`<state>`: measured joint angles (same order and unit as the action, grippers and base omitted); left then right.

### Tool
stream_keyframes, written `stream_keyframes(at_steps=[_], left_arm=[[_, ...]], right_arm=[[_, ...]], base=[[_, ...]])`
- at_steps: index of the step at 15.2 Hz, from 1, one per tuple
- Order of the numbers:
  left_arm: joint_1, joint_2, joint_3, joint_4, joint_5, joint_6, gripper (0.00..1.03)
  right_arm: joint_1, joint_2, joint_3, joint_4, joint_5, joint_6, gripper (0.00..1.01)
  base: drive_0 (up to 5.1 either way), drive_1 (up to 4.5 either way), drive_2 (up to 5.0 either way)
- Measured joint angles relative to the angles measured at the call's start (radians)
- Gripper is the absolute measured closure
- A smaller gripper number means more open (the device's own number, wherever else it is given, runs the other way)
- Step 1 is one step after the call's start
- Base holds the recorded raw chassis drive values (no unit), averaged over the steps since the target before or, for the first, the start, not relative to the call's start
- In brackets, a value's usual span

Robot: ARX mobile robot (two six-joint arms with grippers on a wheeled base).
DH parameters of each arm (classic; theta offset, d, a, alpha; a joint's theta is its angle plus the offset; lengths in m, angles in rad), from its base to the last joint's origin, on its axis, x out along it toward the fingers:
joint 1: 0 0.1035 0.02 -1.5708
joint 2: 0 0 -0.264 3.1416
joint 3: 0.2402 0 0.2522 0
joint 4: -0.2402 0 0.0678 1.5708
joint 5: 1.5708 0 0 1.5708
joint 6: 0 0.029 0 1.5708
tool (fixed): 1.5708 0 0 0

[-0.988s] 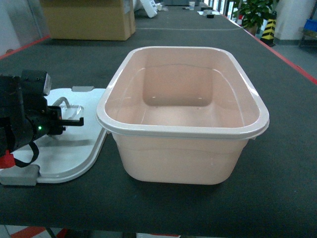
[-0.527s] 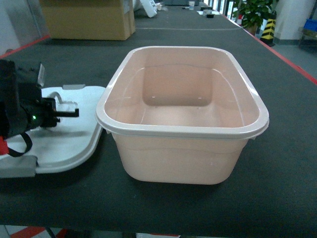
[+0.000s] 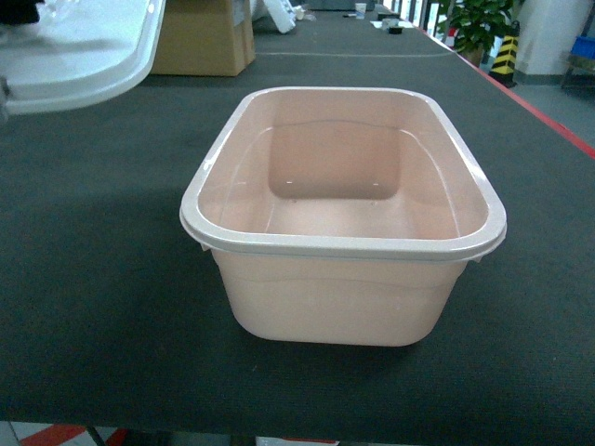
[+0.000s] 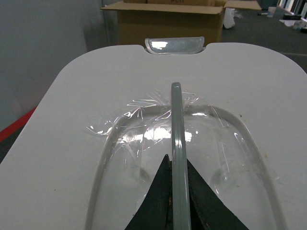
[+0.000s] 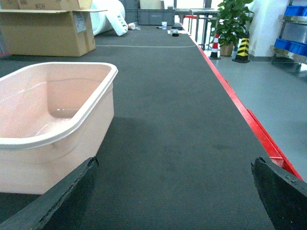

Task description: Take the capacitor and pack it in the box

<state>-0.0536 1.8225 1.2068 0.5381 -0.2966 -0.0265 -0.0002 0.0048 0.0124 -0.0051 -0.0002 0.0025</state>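
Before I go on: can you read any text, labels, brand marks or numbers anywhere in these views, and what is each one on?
No text is clearly readable.
Cardboard carton: dark print on its top edge and a small label on its side, both too blurred to read.
Box: no marking visible.
Lid, held in the left gripper: no marking visible.
Blue bins and yellow-black striped cone: no lettering can be made out.

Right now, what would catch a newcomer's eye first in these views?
The big pale pink box stands open and empty mid-table in the head view. The white lid is raised off the table at that view's top left. In the left wrist view the left gripper has its fingers closed on the lid's clear handle.
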Motion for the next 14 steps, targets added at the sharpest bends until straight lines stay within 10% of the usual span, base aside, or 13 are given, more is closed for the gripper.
stream_keyframes(at_steps=[3, 9, 14], left_arm=[[-0.063, -0.023, 0.027, -0.065, -0.037, -0.037, 1.01], [-0.446, 0.058, 0.14, -0.145, -0.187, -0.091, 1.01], [-0.56, 0.13, 0.16, -0.205, -0.284, -0.101, 1.01]], right_arm=[[0.0, 0.0, 0.0, 0.0, 0.0, 0.0, 0.03], [0.0, 0.0, 0.0, 0.0, 0.0, 0.0, 0.03], [0.0, 0.0, 0.0, 0.0, 0.0, 0.0, 0.03]], base=[[0.0, 0.0, 0.0], [0.0, 0.0, 0.0], [0.0, 0.0, 0.0]])
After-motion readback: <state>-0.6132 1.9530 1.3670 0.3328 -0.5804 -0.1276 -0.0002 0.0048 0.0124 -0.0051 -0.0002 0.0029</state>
